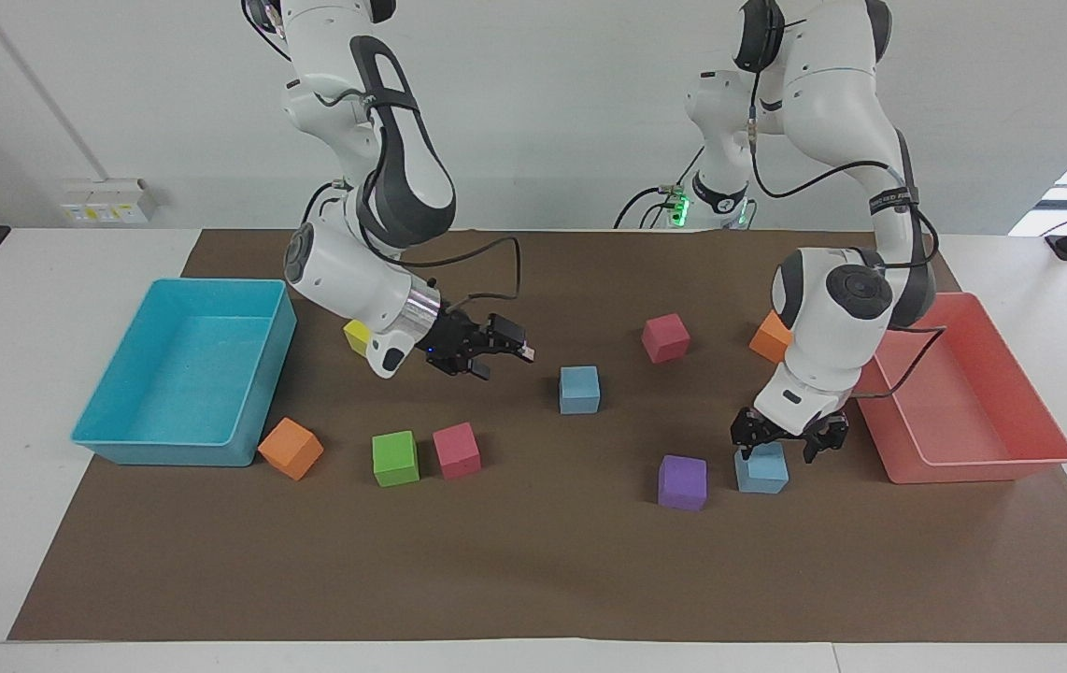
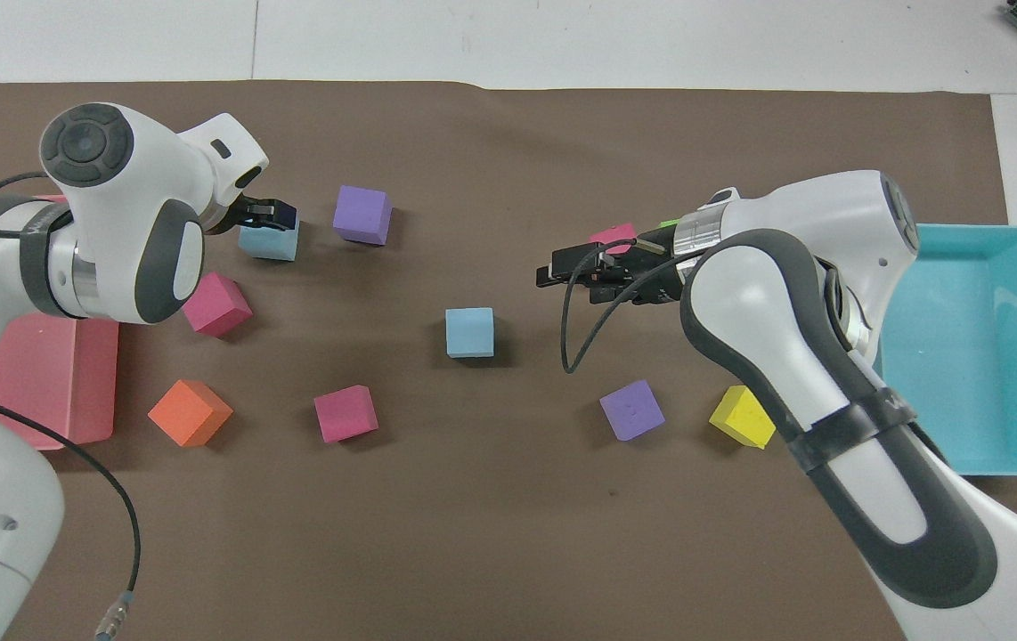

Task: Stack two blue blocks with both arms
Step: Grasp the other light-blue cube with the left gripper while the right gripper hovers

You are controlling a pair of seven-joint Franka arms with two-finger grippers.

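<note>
Left gripper (image 1: pixel 779 440) low over blue block (image 1: pixel 761 467) beside purple cube (image 1: pixel 683 482), fingers apart above it; right gripper (image 1: pixel 507 349) raised, fingers' state unclear; second blue block (image 1: pixel 579 389) mid-mat, between the arms

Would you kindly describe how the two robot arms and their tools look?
Both arms are glossy white with rounded, dark grey joint caps and grey bands. Loose black cables run along each arm down to the wrist. The left tool and right tool are small, black and two-fingered; a silver ring sits behind the right one. Green lights glow near the bases.
</note>
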